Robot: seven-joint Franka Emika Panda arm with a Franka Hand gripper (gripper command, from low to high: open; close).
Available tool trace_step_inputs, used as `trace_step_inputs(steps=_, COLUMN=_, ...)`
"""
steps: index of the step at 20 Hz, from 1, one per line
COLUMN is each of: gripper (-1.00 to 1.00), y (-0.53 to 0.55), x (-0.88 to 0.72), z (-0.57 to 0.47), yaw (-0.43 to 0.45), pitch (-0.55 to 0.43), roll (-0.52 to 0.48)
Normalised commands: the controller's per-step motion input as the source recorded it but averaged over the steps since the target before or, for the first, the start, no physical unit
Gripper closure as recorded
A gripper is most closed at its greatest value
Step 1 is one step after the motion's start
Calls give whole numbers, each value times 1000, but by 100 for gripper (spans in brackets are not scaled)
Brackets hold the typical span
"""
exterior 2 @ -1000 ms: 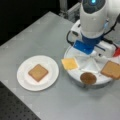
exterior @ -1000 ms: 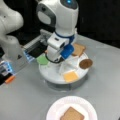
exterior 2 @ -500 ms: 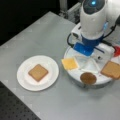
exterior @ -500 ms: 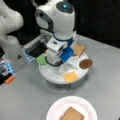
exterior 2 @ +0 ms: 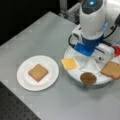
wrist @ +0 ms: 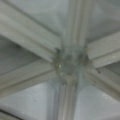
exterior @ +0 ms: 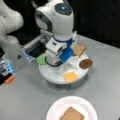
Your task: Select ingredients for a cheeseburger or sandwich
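One toast square [exterior 2: 38, 72] sits mid plate [exterior 2: 23, 82]; my gripper [exterior: 53, 61] hovers over tray [exterior 2: 75, 75] centre, jaw state unclear; cheese [exterior 2: 69, 63], patty [exterior 2: 88, 78] untouched.

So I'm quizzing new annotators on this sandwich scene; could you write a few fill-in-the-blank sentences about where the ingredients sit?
1. The paper plate holds one ____ square.
2. On the divided tray, the cheese square is coloured ____.
3. The patty disc lies in the tray between the cheese square and the second ____ square.
4. The wrist view shows the tray's ____, where its dividers meet.

Missing words: toast; yellow-orange; toast; centre
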Motion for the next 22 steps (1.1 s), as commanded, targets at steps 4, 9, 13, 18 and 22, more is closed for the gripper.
trace_step_inputs(steps=4, gripper=-100, y=-11, x=-265, z=-104, yaw=-141, pitch=-207, roll=91)
trace_step_inputs(steps=9, gripper=-100, y=-35, x=-279, z=-132, yaw=-118, pitch=-224, roll=84)
trace_step_inputs(steps=13, gripper=-100, y=-18, x=-274, z=-140, yaw=-107, pitch=-237, roll=92)
trace_step_inputs(steps=18, gripper=-100, y=13, x=-272, z=-133, yaw=-116, pitch=-273, roll=135)
trace_step_inputs(steps=22, gripper=-100, y=34, x=-280, z=-146, yaw=-110, pitch=-271, roll=134)
